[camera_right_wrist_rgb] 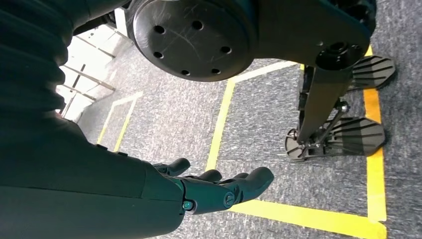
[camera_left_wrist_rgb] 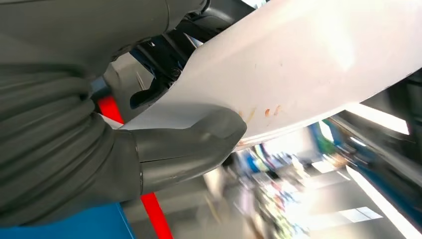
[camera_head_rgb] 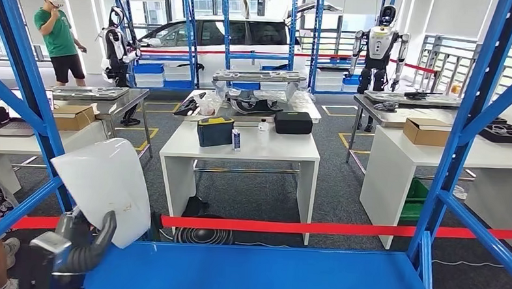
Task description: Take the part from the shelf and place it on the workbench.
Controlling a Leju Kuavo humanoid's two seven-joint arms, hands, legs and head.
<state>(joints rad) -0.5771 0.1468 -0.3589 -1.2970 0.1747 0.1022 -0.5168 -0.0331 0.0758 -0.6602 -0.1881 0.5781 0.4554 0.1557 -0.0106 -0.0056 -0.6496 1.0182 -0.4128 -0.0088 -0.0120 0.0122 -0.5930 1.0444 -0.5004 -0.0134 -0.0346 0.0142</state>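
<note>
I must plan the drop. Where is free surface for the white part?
The left hand holds the white part. Free: the blue shelf deck and the white table's front strip. Its back edge is crowded by the toolbox, bottle and black case.

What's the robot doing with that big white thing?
The robot's left hand grips a big white curved part, holding it up at the left end of the blue shelf. Its thumb presses on the part's edge. Its right hand hangs down over the grey floor with fingers apart, holding nothing. The part has not reached a workbench yet; a white table stands beyond the red tape.
</note>
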